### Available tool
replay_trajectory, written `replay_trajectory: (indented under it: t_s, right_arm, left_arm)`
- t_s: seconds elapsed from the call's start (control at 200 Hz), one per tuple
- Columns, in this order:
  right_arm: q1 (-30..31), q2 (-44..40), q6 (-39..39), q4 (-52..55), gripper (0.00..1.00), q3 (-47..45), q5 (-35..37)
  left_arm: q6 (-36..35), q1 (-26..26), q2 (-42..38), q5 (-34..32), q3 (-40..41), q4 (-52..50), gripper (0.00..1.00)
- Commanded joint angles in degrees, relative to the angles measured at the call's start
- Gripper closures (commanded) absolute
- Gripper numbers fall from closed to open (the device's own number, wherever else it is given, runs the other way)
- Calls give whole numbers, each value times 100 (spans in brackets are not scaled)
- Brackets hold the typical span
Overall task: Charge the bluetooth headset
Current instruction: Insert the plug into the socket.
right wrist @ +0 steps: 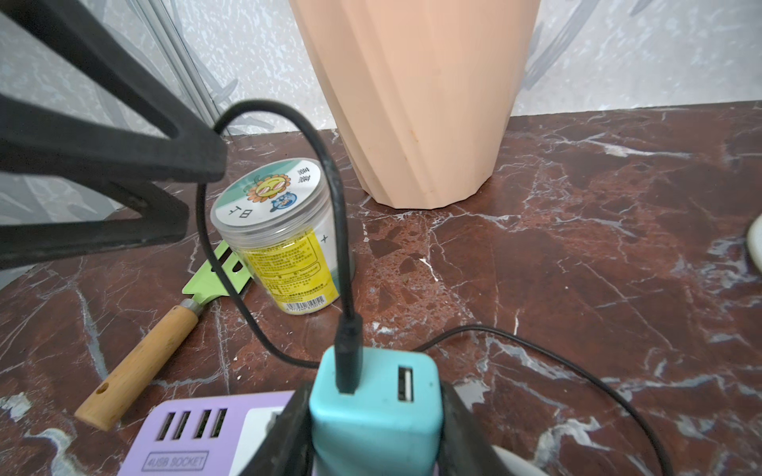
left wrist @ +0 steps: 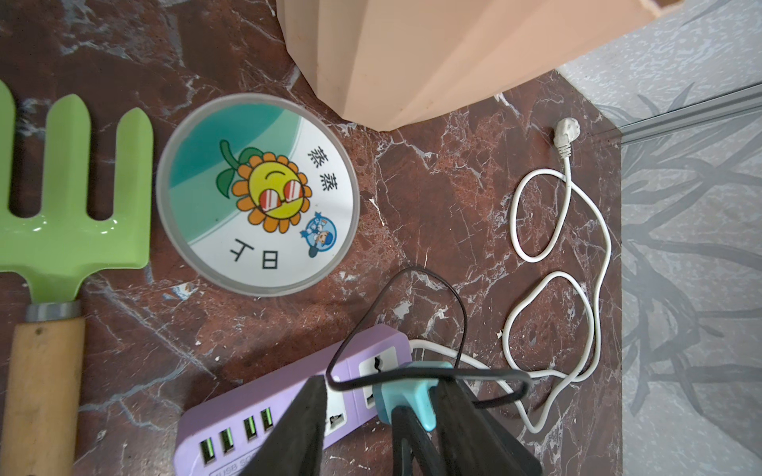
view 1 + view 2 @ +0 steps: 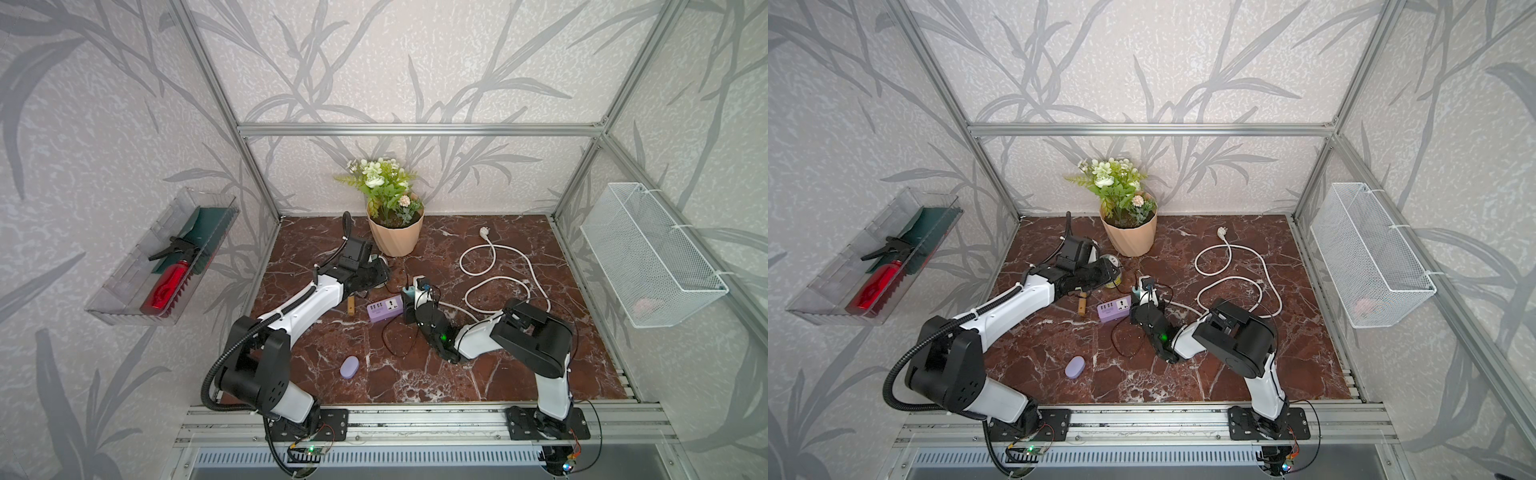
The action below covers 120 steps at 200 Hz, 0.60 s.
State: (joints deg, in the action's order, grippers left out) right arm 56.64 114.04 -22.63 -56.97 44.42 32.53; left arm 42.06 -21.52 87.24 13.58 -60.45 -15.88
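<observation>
The bluetooth headset point(image 3: 349, 367) point(image 3: 1074, 367), a small lavender oval case, lies on the marble floor near the front, apart from both arms. My right gripper point(image 1: 375, 412) point(image 3: 415, 296) is shut on a teal charger cube point(image 1: 373, 406) point(image 2: 406, 393) at the socket end of the purple power strip point(image 2: 255, 416) point(image 3: 384, 311). I cannot tell if its prongs are seated. A black cable point(image 1: 342, 230) is plugged into the cube and loops across the fingertips of my left gripper point(image 2: 383, 383) point(image 3: 384, 277). Its jaws stand apart, gripping nothing.
A peach flower pot point(image 3: 395, 237) stands behind the strip. A round jar point(image 2: 257, 193) and a green hand rake point(image 2: 74, 198) lie under my left arm. A white cord point(image 3: 498, 270) coils at the right. A clear tray point(image 3: 166, 266) and a wire basket point(image 3: 648, 257) hang on the side walls.
</observation>
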Motion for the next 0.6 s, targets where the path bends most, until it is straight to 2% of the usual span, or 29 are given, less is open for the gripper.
replay_trajectory:
  t_s: [0.0,0.24,0.37,0.595]
  right_arm:
    - [140,411,117,367,100,-275,347]
    - [347,575,341,13,100,-615,552]
    - [383,619,449,-91,100,-728,561]
    - [466,886,619,-246,100,-705,625]
  left_arm:
    - [60,34,-115,60,110,-113,56]
    - [100,34,-319,-48,159,-276,56]
    - [219,34,-360,105,253,-366,56]
    - [449,33,-873,156,763,-609,69]
